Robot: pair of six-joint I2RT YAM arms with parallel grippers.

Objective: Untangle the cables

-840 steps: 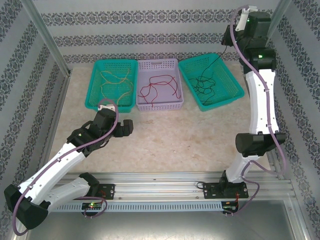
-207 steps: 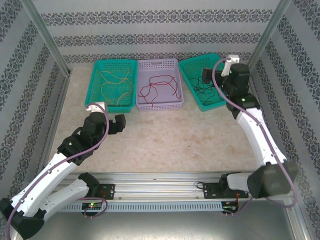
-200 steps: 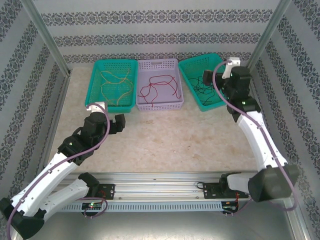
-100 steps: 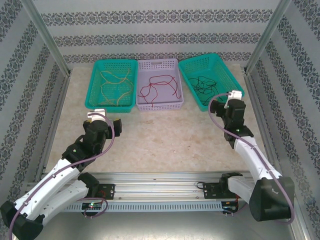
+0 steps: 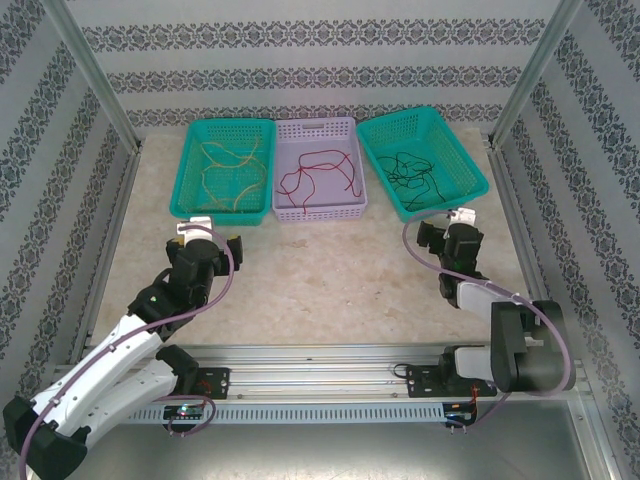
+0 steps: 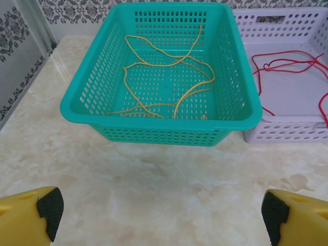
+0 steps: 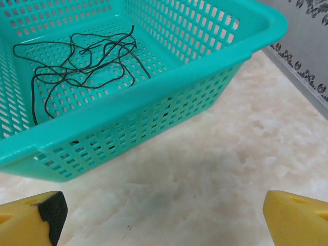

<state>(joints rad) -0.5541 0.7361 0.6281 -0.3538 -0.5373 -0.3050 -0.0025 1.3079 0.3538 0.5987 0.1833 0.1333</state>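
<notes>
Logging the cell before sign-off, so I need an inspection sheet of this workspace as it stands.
Surface: pale marble-look table.
Job's things: yellow cable in left teal basket, red cable in purple basket, black cable in right teal basket; each loosely tangled on itself, sorted by colour.
Clutter: nothing seen.
Grippers: left gripper open, empty, facing the left teal basket; right gripper open, empty, facing the right teal basket.
Cables: purple arm cables loop along both arms, outside the baskets.
Surroundings: patterned walls, aluminium frame posts, base rail at near edge.
</notes>
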